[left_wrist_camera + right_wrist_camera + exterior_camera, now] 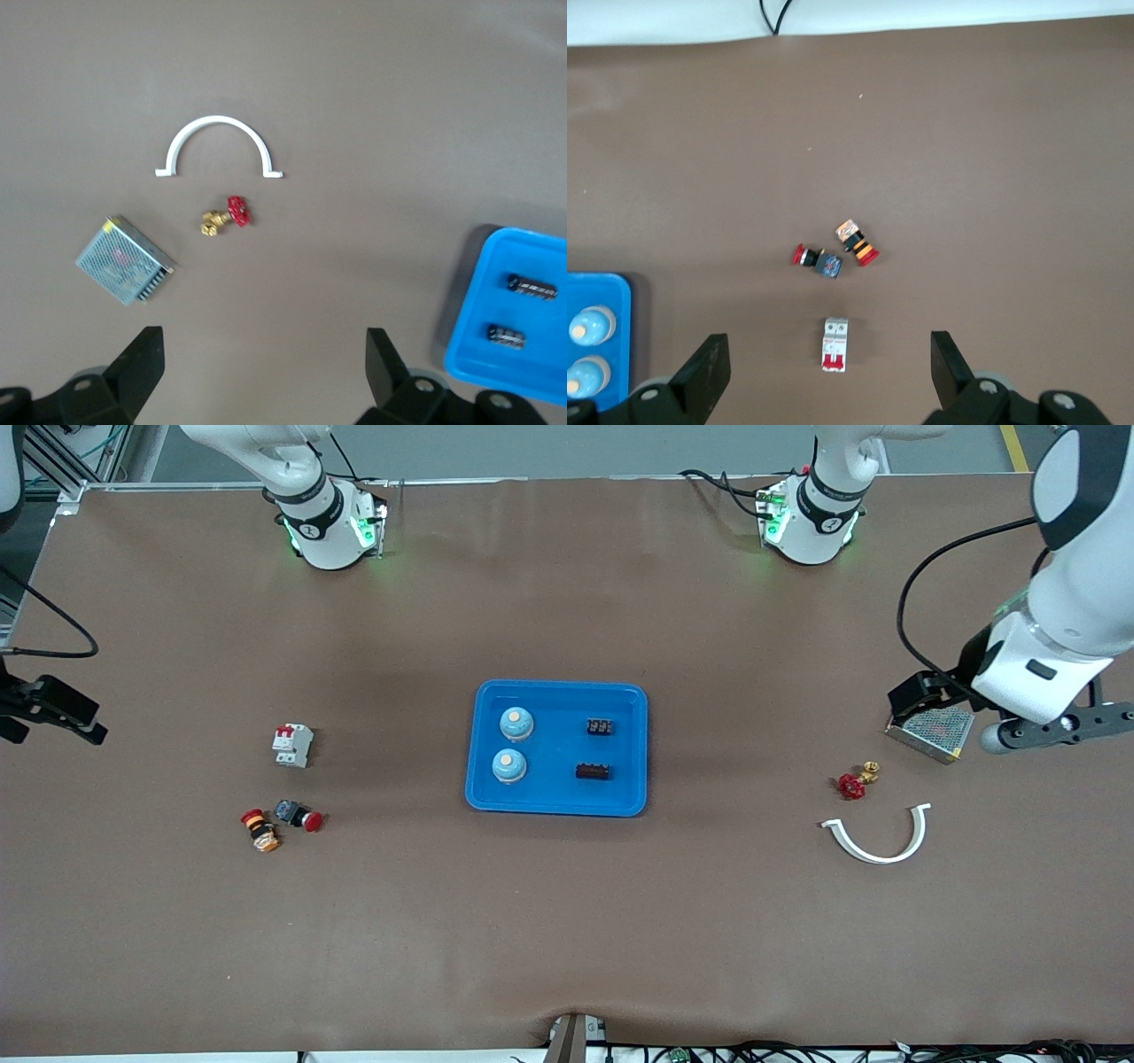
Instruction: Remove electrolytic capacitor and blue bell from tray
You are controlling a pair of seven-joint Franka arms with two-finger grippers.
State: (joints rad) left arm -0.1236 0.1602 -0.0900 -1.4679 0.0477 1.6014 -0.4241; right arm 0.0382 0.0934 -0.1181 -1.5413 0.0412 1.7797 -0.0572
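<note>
Both claws gape empty: left claw (pixel 261 367) and right claw (pixel 828 367) cut off by frame edges

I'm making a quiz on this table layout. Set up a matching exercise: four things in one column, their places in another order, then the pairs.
Things:
1. bells
2. capacitors
3. circuit breaker
4. white clamp

Places:
A. bare table, right arm's end
B. blue tray, toward the left arm's end
C. bare table, left arm's end
D. blue tray, toward the right arm's end

Pairs: 1-D, 2-B, 3-A, 4-C
</note>
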